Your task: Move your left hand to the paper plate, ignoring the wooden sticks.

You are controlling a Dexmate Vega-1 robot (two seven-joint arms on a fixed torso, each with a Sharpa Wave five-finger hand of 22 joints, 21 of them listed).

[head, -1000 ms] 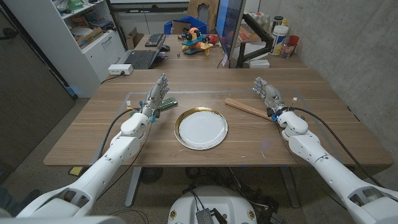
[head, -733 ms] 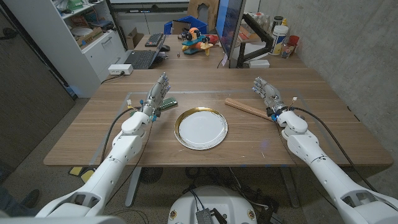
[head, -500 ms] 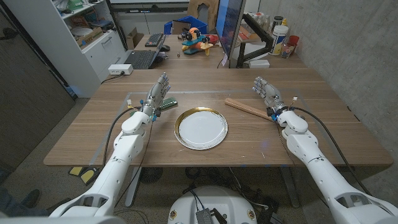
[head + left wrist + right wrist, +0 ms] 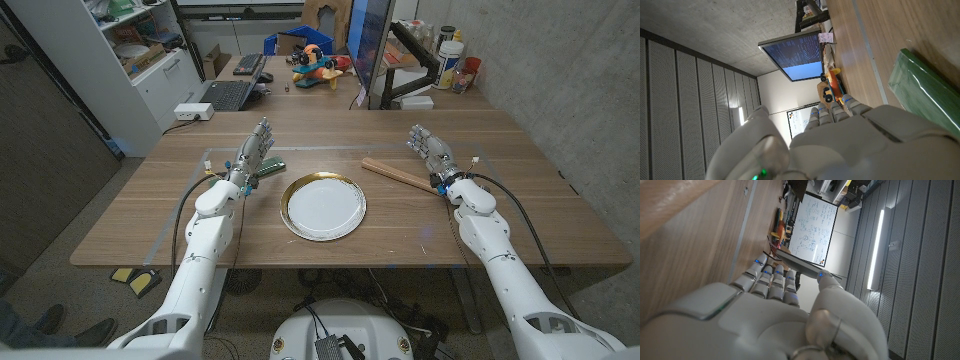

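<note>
Apparently the reach is not yet begun: the left hand (image 4: 252, 155) is held above the table (image 4: 150, 215), well to the left of the plate (image 4: 323, 205) and a little beyond it, with its fingers extended and apart and nothing grasped. The plate, white with a gold rim, is seen near the table's middle, between the two arms. Just beside the left hand, on the side toward the plate, a green packet (image 4: 268, 168) is lying; it is seen also in the left wrist view (image 4: 930, 95). The sticks (image 4: 397, 173) are found to the right of the plate and slightly beyond it, close to the right hand (image 4: 430, 150), which is likewise held open with nothing in it. For the next move, the left hand would have to be carried rightward and a little nearer, over or past the packet, until the plate is reached; the sticks, lying on the plate's far side, need not be approached at all.
</note>
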